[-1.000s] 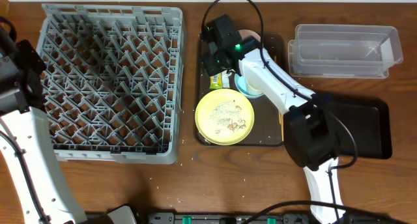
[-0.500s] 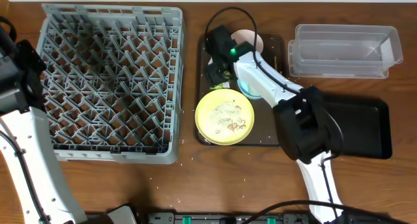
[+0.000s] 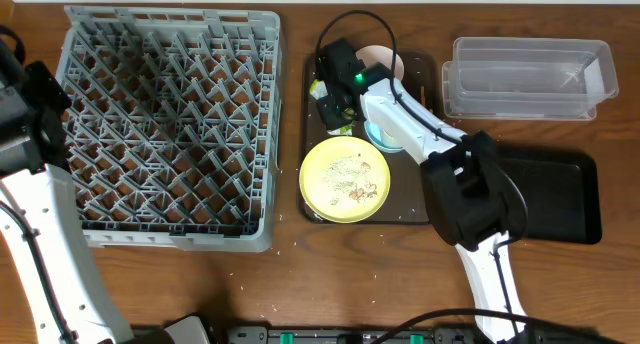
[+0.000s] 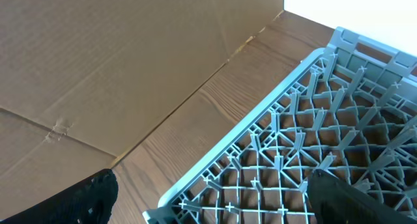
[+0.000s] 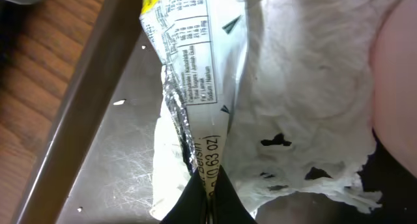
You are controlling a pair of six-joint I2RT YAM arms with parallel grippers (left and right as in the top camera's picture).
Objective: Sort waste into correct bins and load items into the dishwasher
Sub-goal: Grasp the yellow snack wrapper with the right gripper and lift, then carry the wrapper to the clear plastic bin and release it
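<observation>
Far left: left gripper hangs by the left edge of the grey dish rack, toward its back half. Its fingers are spread wide with nothing between them. The rack is bare, only pegs showing.

Right of the rack: dark brown serving tray. At its front sits the round pale yellow plate with rice-like crumbs scattered over the middle.

Back-left of the serving tray: right gripper is down low, arm reaching in from the right. The wrist view shows it clenched on the snack wrapper, fingertips pinching a thin folded edge. The wrapper's silver inner side and printed label face the camera, with yellow at its top end. It stands up off the tray floor and lies against the crumpled white napkin just beside it on the right. The pale pink bowl touches the napkin's far side, at the tray's back edge.

The light blue bowl is partly hidden under the right arm, between the pink bowl and the plate.

Right of the serving tray: clear plastic tub at the back and glossy black tray in front of it, both on the table and apart from the wrapper.
</observation>
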